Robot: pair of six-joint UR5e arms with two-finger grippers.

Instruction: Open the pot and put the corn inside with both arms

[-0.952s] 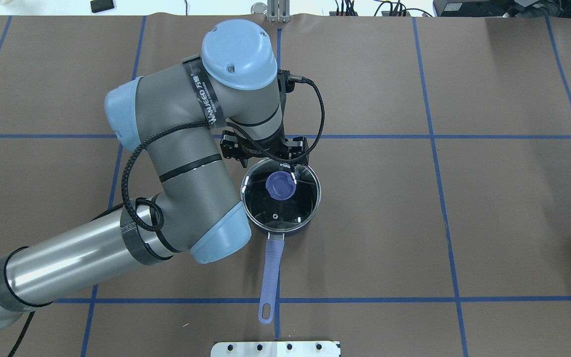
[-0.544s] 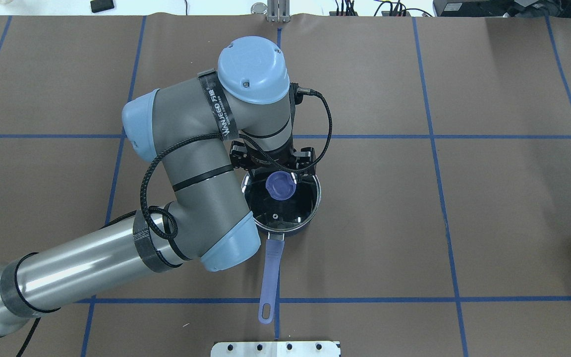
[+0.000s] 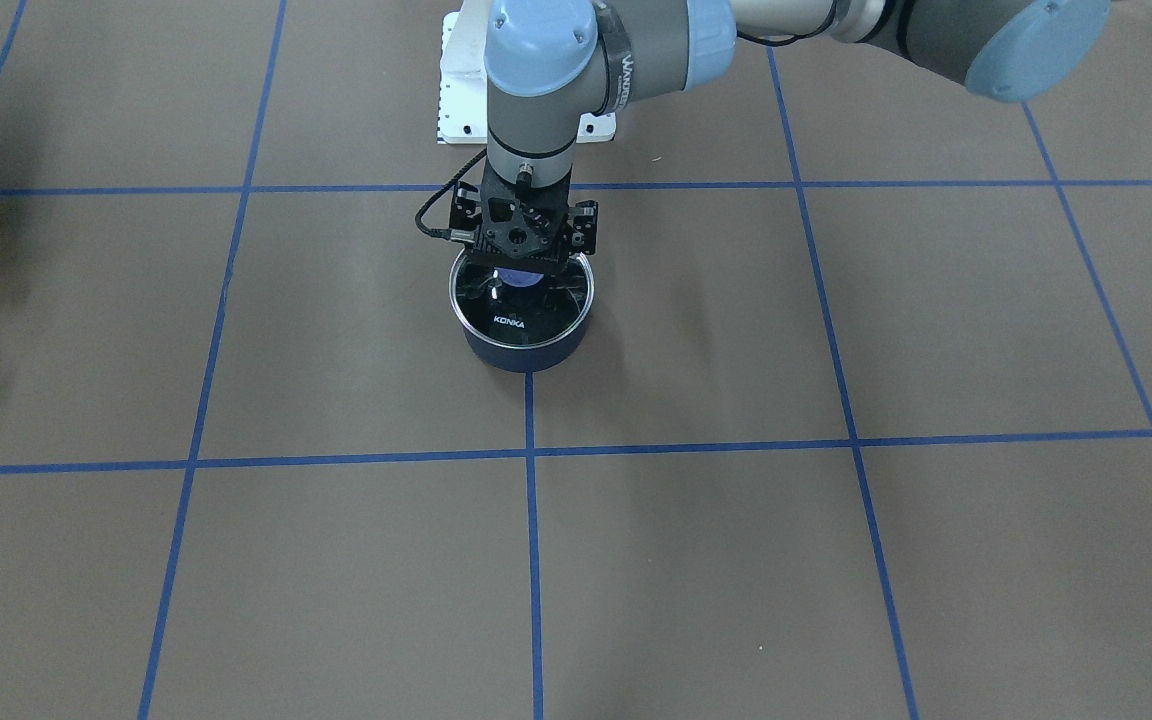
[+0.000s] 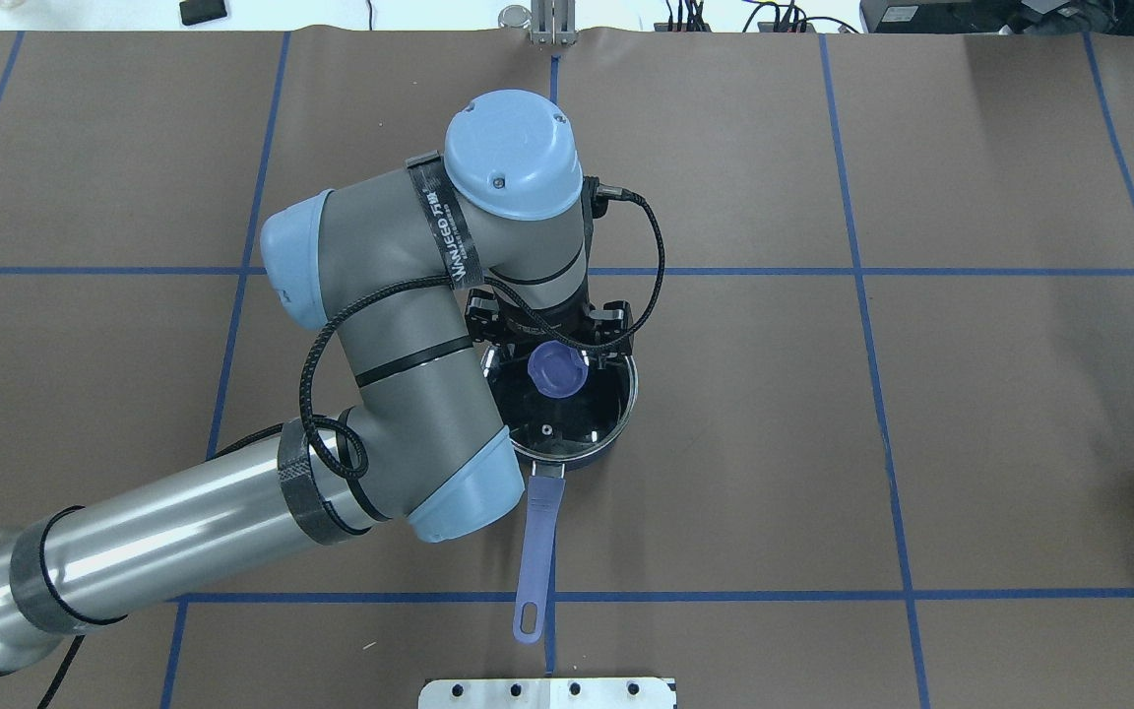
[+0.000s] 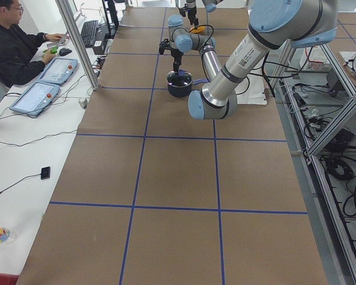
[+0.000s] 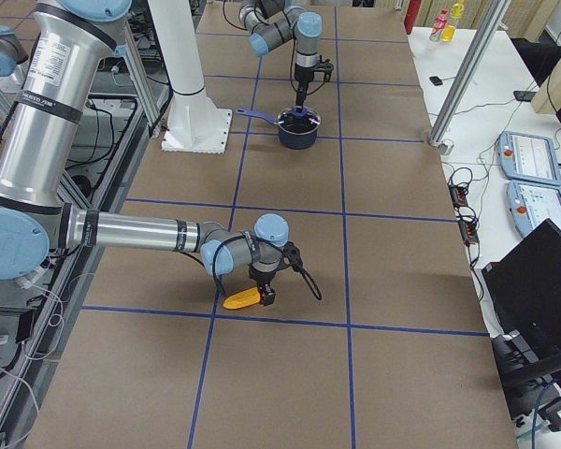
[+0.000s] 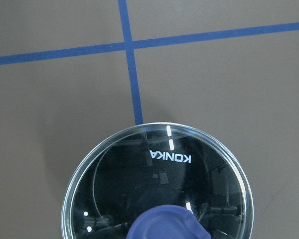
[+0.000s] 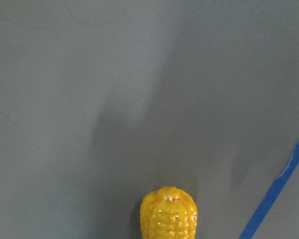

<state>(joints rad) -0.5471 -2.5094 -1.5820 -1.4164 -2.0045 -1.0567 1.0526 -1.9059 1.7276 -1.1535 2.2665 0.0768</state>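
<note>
Left pincer (image 3: 523,275) hangs straight down over the pot (image 3: 521,352), its jaws seemingly spread to either side of the lavender knob (image 4: 557,369) on the glass lid (image 7: 159,169), which sits closed on the pot. The pot stands in the middle of the bench (image 3: 736,550), its handle (image 4: 537,532) pointing toward the robot. Well apart, toward the right end, the corn (image 6: 241,299) lies flat on the bench. The right pincer (image 6: 265,296) stands over one end of it, and whether it grips the corn cannot be told.
</note>
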